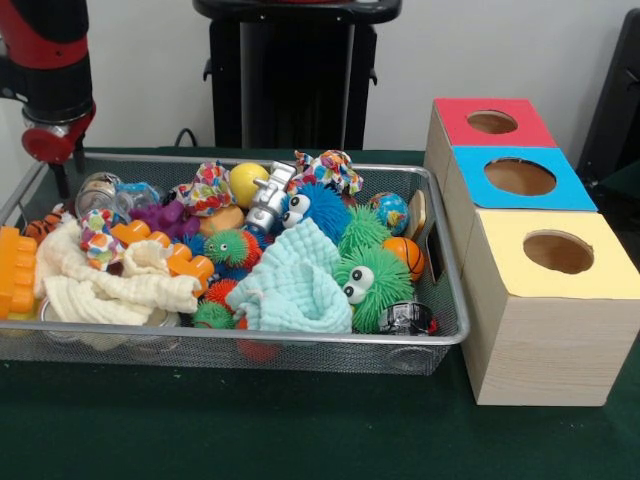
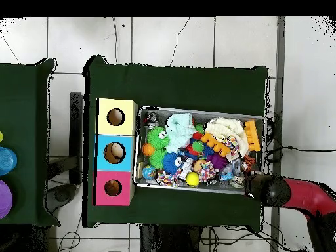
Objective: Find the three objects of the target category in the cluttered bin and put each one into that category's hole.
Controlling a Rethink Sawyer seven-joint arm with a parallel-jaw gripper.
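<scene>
Mesh bin (image 1: 250, 343) lies beside jaws (image 1: 68, 172) at its far corner; grip unclear.

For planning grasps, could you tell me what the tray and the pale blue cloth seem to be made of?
The long silver tray looks like fine metal wire mesh: see-through walls, a shiny rounded rim. The pale blue cloth looks like soft, matte woven cotton, crinkled and folded, though the fibre is uncertain.

I saw the wire mesh tray (image 1: 440, 335) packed edge to edge, cloths (image 1: 290, 285) and fuzzy balls (image 1: 372, 280) heaped on top. Above the red-panelled hole (image 1: 492, 122) the way stood open, green tabletop (image 1: 250, 430) bare in front.
</scene>
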